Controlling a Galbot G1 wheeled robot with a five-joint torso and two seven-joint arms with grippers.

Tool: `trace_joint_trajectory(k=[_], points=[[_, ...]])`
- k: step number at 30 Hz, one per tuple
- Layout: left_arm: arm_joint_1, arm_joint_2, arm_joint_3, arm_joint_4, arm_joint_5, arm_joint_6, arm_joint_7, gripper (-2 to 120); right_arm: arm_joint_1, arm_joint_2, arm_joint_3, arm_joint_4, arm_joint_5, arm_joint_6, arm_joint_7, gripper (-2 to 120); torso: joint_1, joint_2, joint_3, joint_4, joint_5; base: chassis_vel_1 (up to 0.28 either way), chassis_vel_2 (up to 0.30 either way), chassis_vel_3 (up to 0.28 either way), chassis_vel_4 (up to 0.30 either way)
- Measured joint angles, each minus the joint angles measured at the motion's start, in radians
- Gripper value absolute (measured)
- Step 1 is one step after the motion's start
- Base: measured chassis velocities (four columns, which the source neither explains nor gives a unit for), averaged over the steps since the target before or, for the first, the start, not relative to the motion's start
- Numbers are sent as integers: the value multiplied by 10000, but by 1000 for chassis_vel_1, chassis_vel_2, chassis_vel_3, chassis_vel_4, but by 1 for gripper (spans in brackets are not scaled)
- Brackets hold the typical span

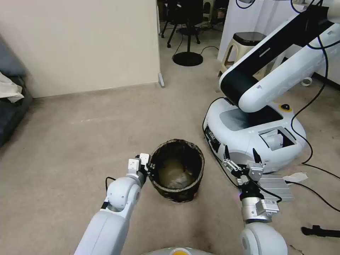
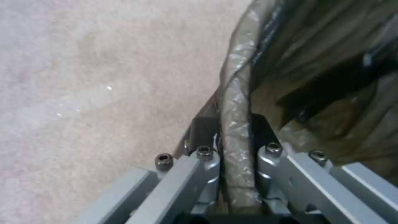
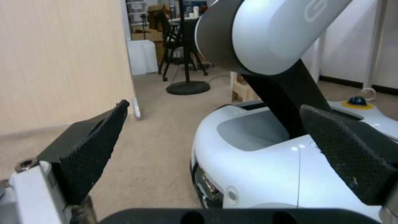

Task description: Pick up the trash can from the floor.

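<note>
Your widest reference is the floor (image 1: 71, 148), beige carpet, and 1 trash can (image 1: 177, 170) sits on it directly ahead of you, between your 2 arms and just beside the large white robot base (image 1: 248, 138) to its right. The can looks upright with its bottom on the carpet, so I judge the lift itself as not yet done; what is done is the grip. Your left tool (image 1: 149, 166) is at the can's near-left rim, and the left wrist view shows its 2 fingers (image 2: 205, 155) closed tight on the bag-covered rim (image 2: 236, 124), 1 finger outside the wall and 1 inside, with the crinkled dark bag (image 1: 193, 150) pinched between them. What remains, as I read it, is raising the can clear of the floor without the thin rim slipping out or the can tipping, since you hold it at 1 point only. Your right tool (image 1: 241, 159) hangs apart from the can, over by the robot base, its 2 black fingers (image 3: 95, 143) spread wide with nothing between them. Count: 1 can, 1 bag liner, 2 tools, 1 engaged.
</note>
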Motion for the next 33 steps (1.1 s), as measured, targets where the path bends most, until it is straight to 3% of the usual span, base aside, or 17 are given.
trace_joint_trajectory(k=[15,33], points=[[530,547,-971,-2129,-1833,-11,-292,2,-89,-6,-116,110,-98,-9,2,100,0,0,-2,-1,0,0,0,0,0],[1171,623,-1643,-3229,-2910,-22,-478,2,-120,-127,-51,175,-12,-45,6,100,0,1,-2,0,0,0,0,0,0]])
